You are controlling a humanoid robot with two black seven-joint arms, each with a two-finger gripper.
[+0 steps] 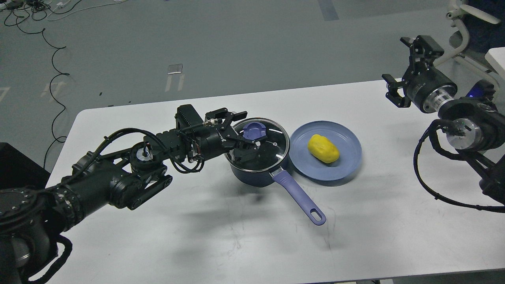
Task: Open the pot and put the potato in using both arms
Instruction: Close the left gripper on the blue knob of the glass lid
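A dark blue pot (pixel 252 175) with a purple handle (pixel 300 197) stands mid-table under a glass lid (pixel 272 148) with a purple knob (pixel 254 131). My left gripper (pixel 247 136) reaches in from the left over the lid, its fingers wide open around the knob. A yellow potato (pixel 323 148) lies on a blue plate (pixel 347 165) just right of the pot. My right gripper (pixel 404 67) is open and empty, held high above the table's far right corner, well away from the potato.
The white table (pixel 197 236) has bare surface in front of the pot and to its left. A white chair (pixel 465 23) stands behind the right arm. Cables lie on the grey floor at the far left.
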